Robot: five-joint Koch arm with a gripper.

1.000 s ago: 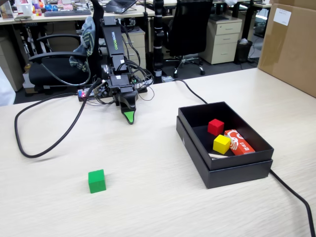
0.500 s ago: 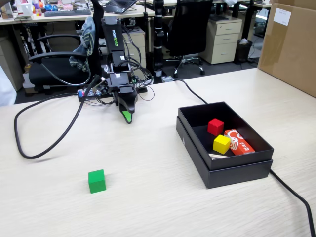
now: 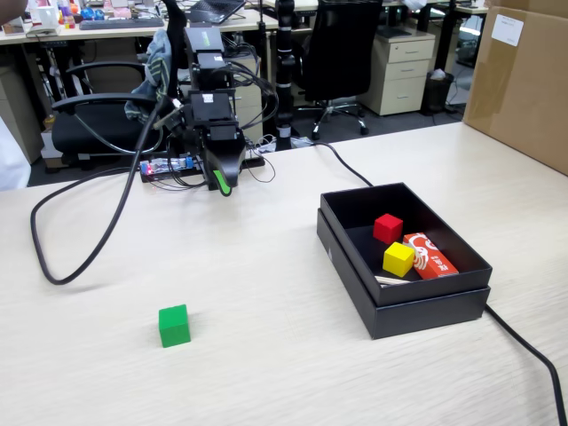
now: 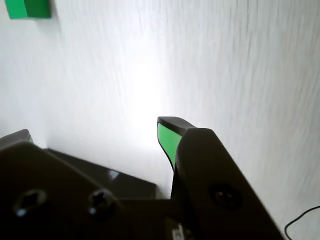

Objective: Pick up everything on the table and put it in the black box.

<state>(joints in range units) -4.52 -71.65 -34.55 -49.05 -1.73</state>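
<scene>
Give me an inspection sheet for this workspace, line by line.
Surface: pale wood-grain table, mostly bare.
Job's things: green cube alone on the table; red cube, yellow cube and red packet inside the black box.
Clutter: nothing seen.
Grippers: gripper open, empty, raised near the arm's base, away from the green cube.
Cables: thick black cable looping across the table; another running past the box.
Surroundings: office chairs, desks, cardboard box.

An office; swivel chairs (image 3: 333, 53), desks (image 3: 115, 31), drawer pedestal (image 3: 401, 71).
</scene>
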